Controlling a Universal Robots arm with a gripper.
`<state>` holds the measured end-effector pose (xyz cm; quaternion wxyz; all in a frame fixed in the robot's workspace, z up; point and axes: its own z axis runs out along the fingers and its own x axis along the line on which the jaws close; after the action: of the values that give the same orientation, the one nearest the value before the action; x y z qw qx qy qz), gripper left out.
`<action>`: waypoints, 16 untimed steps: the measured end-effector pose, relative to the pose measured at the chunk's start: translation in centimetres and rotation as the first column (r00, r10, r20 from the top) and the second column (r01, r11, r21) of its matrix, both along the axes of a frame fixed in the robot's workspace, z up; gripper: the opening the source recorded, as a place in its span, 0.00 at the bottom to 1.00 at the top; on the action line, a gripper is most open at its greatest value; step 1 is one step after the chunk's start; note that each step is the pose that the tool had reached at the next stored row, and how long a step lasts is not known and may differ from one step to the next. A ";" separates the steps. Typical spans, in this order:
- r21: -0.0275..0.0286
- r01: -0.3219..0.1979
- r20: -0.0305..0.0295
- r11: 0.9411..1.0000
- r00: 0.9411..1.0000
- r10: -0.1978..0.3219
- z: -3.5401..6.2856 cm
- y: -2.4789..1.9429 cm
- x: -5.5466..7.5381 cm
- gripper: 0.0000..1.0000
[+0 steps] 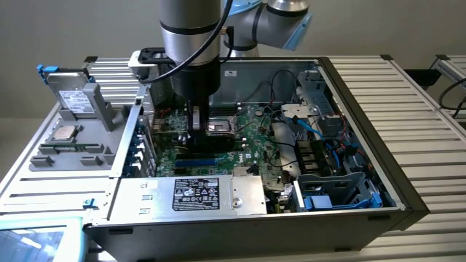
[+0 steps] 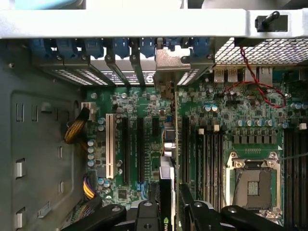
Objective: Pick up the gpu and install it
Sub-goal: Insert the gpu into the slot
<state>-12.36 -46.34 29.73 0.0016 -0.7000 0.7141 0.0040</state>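
– One card in the tool (image 2: 168,214), and that's the whole story right now. The jaws are drawn in narrow on the gpu (image 2: 166,180), pinching its flat faces, with the card standing on edge.

– So the pick-up is done?

– I'd call it done, and this looks like the install step. In the wrist view the card runs straight away from the tool, low over the motherboard (image 2: 216,115). The black expansion slots (image 2: 139,149) are on one side and the CPU socket (image 2: 252,185) is off to the other.

– Is it seated?

– Can't tell. The card hides whatever slot lies under it.

– And further along?

– Its silver end bracket (image 2: 172,60) is right up at the rear wall, in line with the slot covers beneath the blue latches (image 2: 120,47).

– What does the next move call for, then?

– My read is a straight, even push with the card kept upright. The bottom edge needs to be square over its slot and the bracket tucked into its rear opening. Any tilt and I'd expect one end to bind.

– And the wider picture?

– In the exterior view the arm (image 1: 189,27) reaches straight down into the open case (image 1: 240,234), which sits on the slatted counter (image 1: 429,109). A silver drive (image 1: 73,98) stands well apart, at the exterior view's left.
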 end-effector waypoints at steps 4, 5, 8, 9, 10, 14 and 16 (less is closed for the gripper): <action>0.000 0.000 0.000 1.000 1.000 0.000 -0.70 0.00 0.0 0.27; 0.000 0.000 0.000 1.000 1.000 0.000 -0.86 0.01 -0.1 0.27; 0.000 0.000 0.000 1.000 1.000 0.000 -1.26 0.01 -0.1 0.27; 0.000 0.000 0.000 1.000 1.000 0.000 -1.35 0.02 -0.2 0.27; 0.000 0.000 0.000 1.000 1.000 0.000 -1.42 0.03 -0.2 0.27; 0.000 -0.002 0.000 1.000 1.000 0.002 -1.48 0.06 -0.2 0.27; 0.000 -0.003 0.000 1.000 1.000 0.003 -1.54 0.08 -0.3 0.27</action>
<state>-12.68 -46.27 28.18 0.0016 -0.7010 0.7131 0.0042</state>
